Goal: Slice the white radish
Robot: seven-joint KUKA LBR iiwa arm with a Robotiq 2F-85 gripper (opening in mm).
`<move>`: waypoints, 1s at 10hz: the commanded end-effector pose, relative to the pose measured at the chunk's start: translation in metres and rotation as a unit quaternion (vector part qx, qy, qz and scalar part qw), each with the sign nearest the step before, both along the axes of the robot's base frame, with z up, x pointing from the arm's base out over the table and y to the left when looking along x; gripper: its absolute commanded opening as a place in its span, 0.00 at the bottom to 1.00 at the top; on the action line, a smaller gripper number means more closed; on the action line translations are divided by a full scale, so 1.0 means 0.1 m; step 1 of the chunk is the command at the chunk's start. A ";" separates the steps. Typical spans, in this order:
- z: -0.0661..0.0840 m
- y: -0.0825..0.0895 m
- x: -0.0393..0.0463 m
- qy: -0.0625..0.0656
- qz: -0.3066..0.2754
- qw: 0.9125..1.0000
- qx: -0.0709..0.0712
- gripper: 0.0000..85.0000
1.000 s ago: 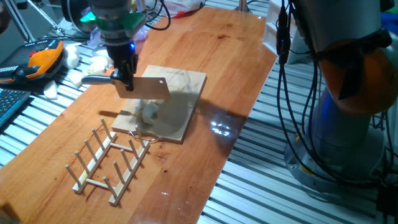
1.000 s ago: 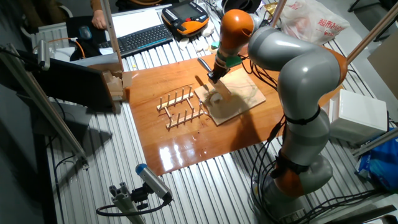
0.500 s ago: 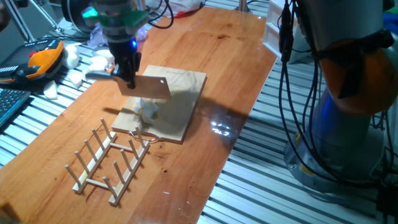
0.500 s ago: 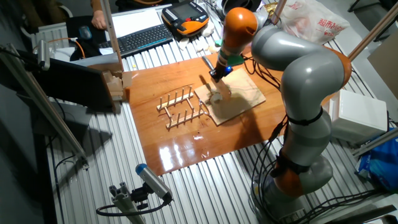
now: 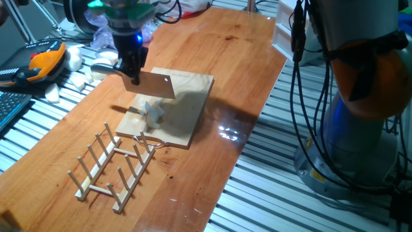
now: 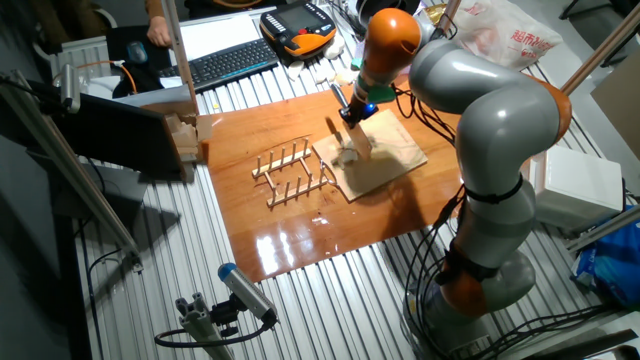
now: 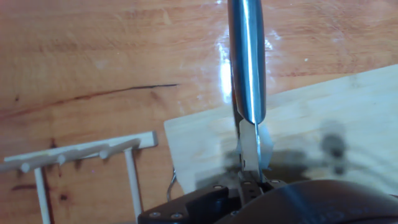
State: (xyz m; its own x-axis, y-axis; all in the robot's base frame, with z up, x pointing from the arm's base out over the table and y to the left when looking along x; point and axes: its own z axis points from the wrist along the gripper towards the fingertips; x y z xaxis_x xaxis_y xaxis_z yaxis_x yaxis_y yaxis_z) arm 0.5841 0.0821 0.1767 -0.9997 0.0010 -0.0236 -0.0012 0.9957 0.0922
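The gripper (image 5: 132, 72) clamps a cleaver (image 5: 153, 85) above the white radish (image 5: 154, 113) on the cutting board (image 5: 187, 106).

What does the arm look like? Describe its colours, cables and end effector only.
The arm has bulky grey links with orange joint bands. Black cables run down its side. The wrist above the end effector shows a green glow and a small blue light; the fingers are black.

lighting: bright, overhead, indoor. glare: white hotspots on the varnished table (image 5: 226, 133), also near its front edge in the other fixed view. shadows: soft dark patch under the knife (image 5: 154, 84) on the cutting board (image 5: 193, 96). focus: hand view sharp on the wood grain, blade (image 7: 247, 62) strongly reflective, housing at bottom edge blurred. fixed views slightly soft.
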 end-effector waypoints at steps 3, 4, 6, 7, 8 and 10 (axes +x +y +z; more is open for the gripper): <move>-0.02 0.02 -0.015 0.008 0.001 1.000 -0.020 0.00; -0.02 0.02 -0.015 0.010 -0.008 1.000 -0.020 0.00; -0.02 0.02 -0.015 0.000 -0.002 1.000 0.006 0.00; -0.02 0.02 -0.015 -0.001 0.010 1.000 0.002 0.00; -0.02 0.02 -0.015 -0.002 0.020 1.000 -0.004 0.00; -0.02 0.02 -0.015 0.007 0.026 1.000 -0.017 0.00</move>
